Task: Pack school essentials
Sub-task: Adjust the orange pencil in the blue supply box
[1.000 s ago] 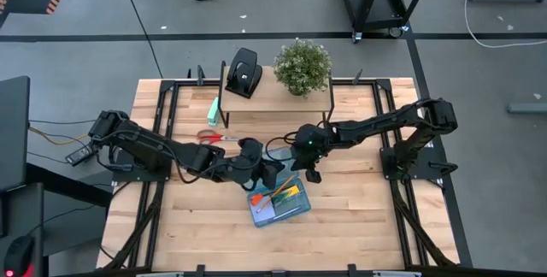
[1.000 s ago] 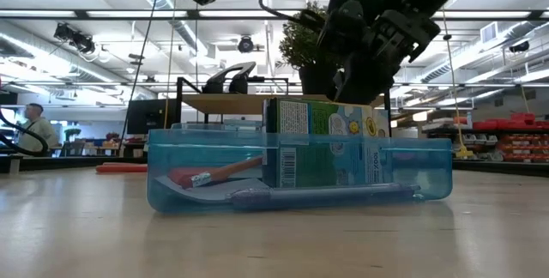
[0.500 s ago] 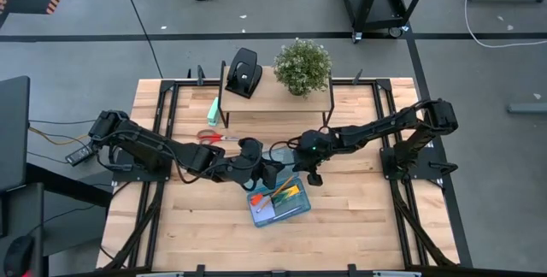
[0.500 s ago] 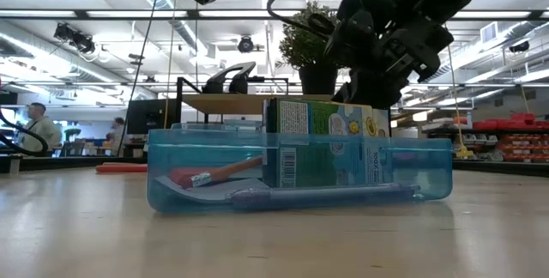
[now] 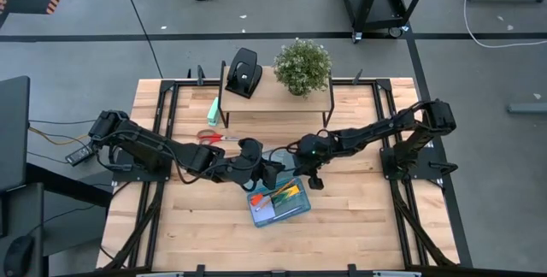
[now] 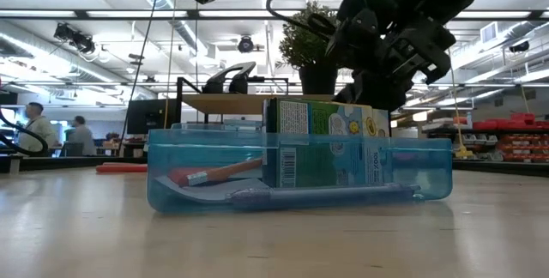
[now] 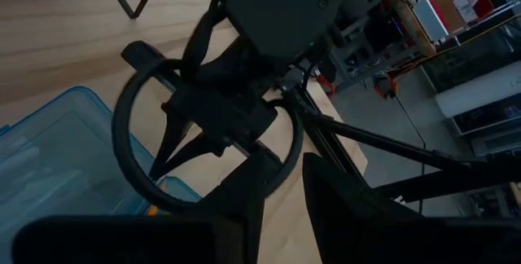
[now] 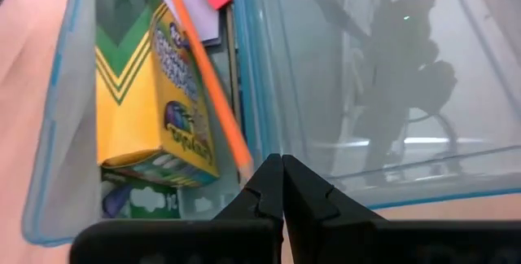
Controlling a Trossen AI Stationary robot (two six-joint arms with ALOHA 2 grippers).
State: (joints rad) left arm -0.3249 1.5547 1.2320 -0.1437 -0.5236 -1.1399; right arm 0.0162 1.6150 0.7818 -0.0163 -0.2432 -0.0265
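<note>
— Scissors (image 5: 211,137) lay well beyond the blue case (image 5: 303,209), unpacked; crayon box (image 8: 155,101) and orange pencil (image 8: 207,85) sat inside.

— Right gripper (image 8: 282,184) hung over the case, fingers together and empty. Left gripper (image 5: 270,174) waited just beside it, grip unclear. They might have collided.

Grey concrete floor (image 5: 77,20) — ceiling strip lights (image 6: 103,42) beyond.

I can see the grey pencil; crayon box (image 8: 155,93) hides the note pad (image 8: 195,7) partly.
</note>
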